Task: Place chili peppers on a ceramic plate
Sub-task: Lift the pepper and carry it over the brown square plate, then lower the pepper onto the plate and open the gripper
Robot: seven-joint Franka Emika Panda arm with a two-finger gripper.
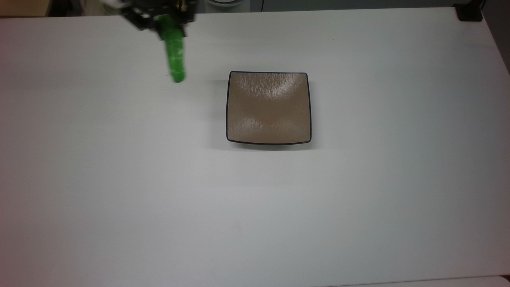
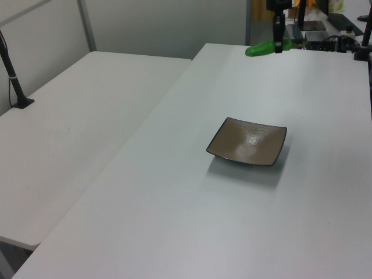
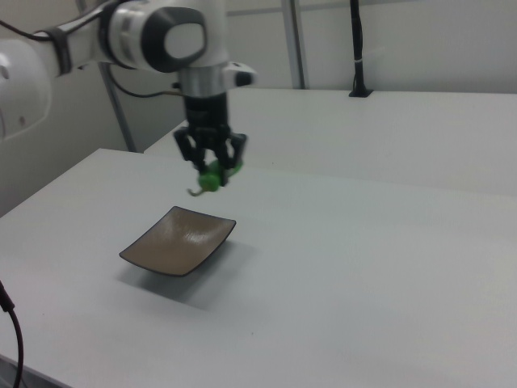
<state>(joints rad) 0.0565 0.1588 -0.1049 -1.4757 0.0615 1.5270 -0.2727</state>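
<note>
Chili pepper [image 1: 175, 59] held in the air above the white table [image 1: 358, 199], clamped near its stem end between the fingers of the gripper [image 3: 212, 171]. In the top view it hangs to the upper left of the ceramic plate [image 1: 269, 107], apart from it. Plate bare.

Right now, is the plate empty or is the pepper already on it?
Empty. The ceramic plate shows bare brown surface; the chili pepper hangs in the gripper above the table, apart from it.

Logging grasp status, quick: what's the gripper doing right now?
Gripper: shut on the chili pepper, held in the air, not yet over the ceramic plate.
</note>
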